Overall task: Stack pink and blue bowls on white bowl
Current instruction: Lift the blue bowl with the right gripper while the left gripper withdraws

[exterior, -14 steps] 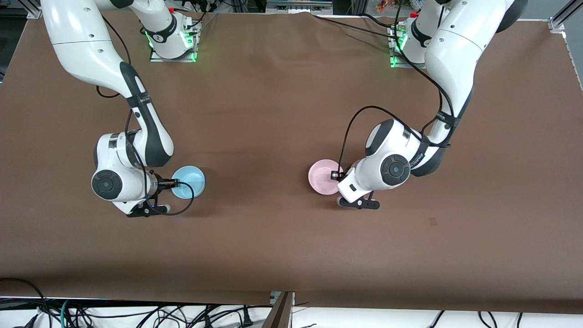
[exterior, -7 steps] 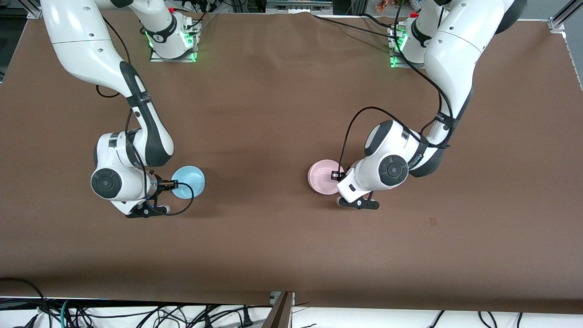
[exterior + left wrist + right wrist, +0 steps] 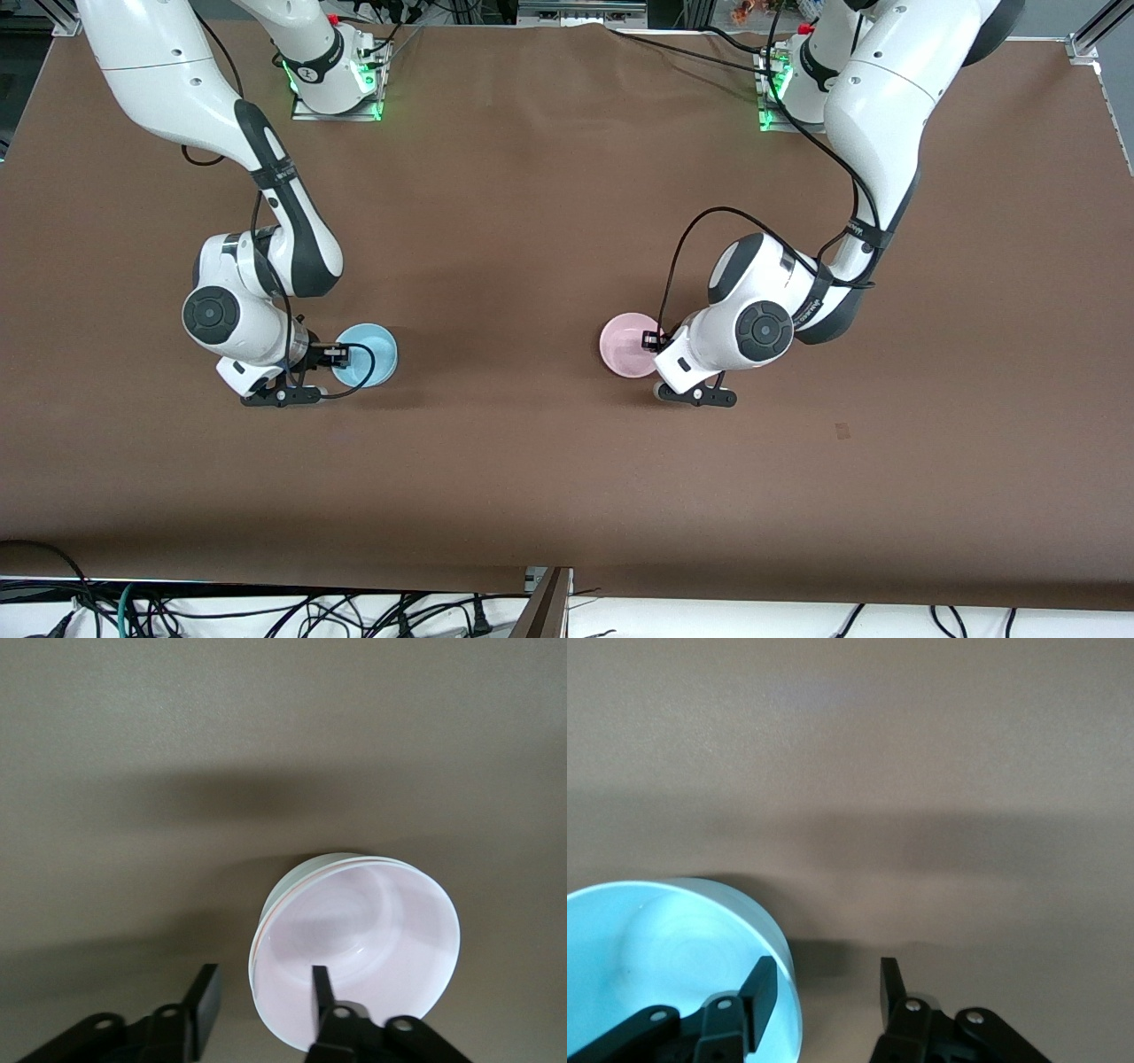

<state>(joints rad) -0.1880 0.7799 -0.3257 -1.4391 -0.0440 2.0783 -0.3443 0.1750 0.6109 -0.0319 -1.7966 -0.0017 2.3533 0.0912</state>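
On the brown table (image 3: 532, 221), toward the right arm's end, the blue bowl (image 3: 365, 354) sits upright, and the right gripper (image 3: 301, 377) is down at its rim on the left side in the front view. From the front that gripper is mostly hidden under the wrist; the right wrist view shows what the front cannot: the fingers (image 3: 760, 985) stand apart, one just inside the blue bowl (image 3: 673, 966), the other outside its wall, the rim between them with a gap and no squeeze visible. Toward the left arm's end, about as far from the front camera, the pink bowl (image 3: 631, 344) sits on the table with the left gripper (image 3: 682, 385) low at its right edge in the front view. In the left wrist view the pink bowl (image 3: 354, 948) shows a second pale rim just under its own, which suggests it is nested in the white bowl (image 3: 306, 875); the front view shows only pink. Its fingers (image 3: 321, 981) are parted, one inside the bowl, one outside, rim between them, not pinched.
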